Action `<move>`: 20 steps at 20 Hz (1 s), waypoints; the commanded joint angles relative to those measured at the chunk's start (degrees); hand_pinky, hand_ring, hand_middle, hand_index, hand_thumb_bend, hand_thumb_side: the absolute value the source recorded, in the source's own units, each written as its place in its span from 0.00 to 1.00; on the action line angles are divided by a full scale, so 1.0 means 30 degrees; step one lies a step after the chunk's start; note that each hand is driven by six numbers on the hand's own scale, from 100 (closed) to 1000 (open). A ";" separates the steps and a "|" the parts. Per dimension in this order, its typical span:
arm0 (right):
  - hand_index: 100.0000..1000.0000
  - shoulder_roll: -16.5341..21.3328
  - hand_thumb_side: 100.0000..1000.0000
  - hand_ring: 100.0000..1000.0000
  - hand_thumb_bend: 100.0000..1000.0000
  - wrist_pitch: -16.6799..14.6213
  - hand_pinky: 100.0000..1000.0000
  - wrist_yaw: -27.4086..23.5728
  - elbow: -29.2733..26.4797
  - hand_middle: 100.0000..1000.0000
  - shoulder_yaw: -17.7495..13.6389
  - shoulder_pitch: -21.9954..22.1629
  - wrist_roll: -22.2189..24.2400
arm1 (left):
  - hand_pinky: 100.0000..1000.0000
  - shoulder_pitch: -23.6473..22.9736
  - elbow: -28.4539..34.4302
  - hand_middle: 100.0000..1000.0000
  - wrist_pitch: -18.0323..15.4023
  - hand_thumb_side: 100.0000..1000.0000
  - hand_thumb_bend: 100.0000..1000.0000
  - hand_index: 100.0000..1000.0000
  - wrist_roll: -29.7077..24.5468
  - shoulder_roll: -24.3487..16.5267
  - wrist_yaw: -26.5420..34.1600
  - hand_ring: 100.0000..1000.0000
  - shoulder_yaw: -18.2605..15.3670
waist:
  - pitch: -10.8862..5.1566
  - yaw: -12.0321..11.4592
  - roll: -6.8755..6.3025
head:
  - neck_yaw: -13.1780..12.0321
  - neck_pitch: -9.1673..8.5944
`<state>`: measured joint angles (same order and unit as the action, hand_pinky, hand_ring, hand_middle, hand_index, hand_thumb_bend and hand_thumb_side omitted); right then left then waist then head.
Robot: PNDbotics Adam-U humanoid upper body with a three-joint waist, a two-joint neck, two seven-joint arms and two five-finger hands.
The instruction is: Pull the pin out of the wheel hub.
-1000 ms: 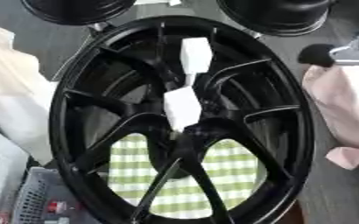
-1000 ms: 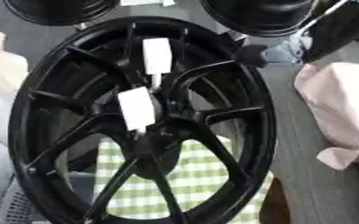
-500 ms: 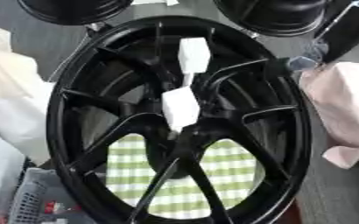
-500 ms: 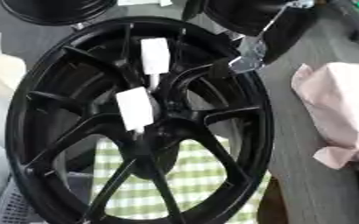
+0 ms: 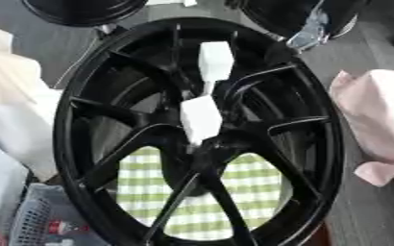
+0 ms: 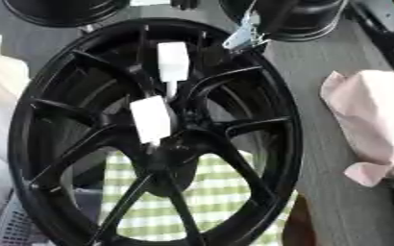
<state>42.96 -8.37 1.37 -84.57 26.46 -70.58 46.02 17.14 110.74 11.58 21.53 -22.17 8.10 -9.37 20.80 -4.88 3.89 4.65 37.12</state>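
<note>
A large black spoked wheel lies flat and fills most of both views. At its hub stands a white block-shaped pin. A second white block sits farther up between two spokes, and a thin white stem runs from it down toward the hub. My right hand comes in from the upper right and hovers over the wheel's upper right rim, apart from both white pieces. Only a silvery part of it and dark shapes show against the black wheel behind it. My left hand is in neither view.
Two more black wheels lie at the far edge. A pink cloth lies to the right, a pale cloth to the left. A green checked cloth shows through the spokes. A grey basket is at lower left.
My right hand has moved left from the right edge to above the wheel's upper right rim. The white pieces and the wheel have not moved.
</note>
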 commanded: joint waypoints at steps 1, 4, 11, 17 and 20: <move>0.78 -0.0078 0.37 0.74 0.53 0.0390 0.85 -0.0196 0.0511 0.69 -0.0286 -0.0528 -0.0293 | 0.53 0.0228 0.0218 0.47 0.0036 0.41 0.72 0.63 -0.0004 -0.0346 0.0102 0.54 -0.0081 | -0.0250 -0.0146 0.0012 | 0.0055 -0.0291; 0.78 -0.0452 0.37 0.74 0.54 0.0675 0.85 -0.0054 0.0921 0.69 -0.0185 -0.0676 -0.0494 | 0.53 0.0282 0.0226 0.47 0.0055 0.41 0.72 0.63 -0.0013 -0.0297 0.0127 0.54 -0.0072 | -0.0146 -0.0336 0.0138 | 0.0125 -0.0275; 0.79 -0.0975 0.37 0.74 0.57 0.1518 0.84 0.0057 0.1317 0.69 0.0250 -0.0675 -0.0522 | 0.53 0.0379 0.0261 0.47 0.0070 0.40 0.71 0.63 0.0035 -0.0173 0.0181 0.54 -0.0109 | -0.0115 -0.0533 0.0314 | 0.0186 0.0025; 0.80 -0.1124 0.38 0.74 0.59 0.2745 0.84 -0.0262 0.1098 0.69 0.0540 -0.0660 -0.0460 | 0.53 0.0380 0.0243 0.47 0.0149 0.40 0.71 0.63 0.0066 -0.0129 0.0198 0.54 -0.0129 | -0.0288 -0.0467 0.0310 | 0.0102 0.0411; 0.80 -0.1165 0.38 0.74 0.60 0.3257 0.84 -0.0378 0.0934 0.69 0.0653 -0.0687 -0.0293 | 0.53 0.0386 0.0219 0.47 0.0190 0.40 0.71 0.63 0.0078 -0.0086 0.0191 0.54 -0.0124 | -0.0385 -0.0425 0.0268 | 0.0081 0.0581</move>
<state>38.63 0.67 0.78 -80.79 28.82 -71.53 45.07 17.69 110.75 12.03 21.70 -21.87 8.54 -9.38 21.46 -6.23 5.08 5.03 38.69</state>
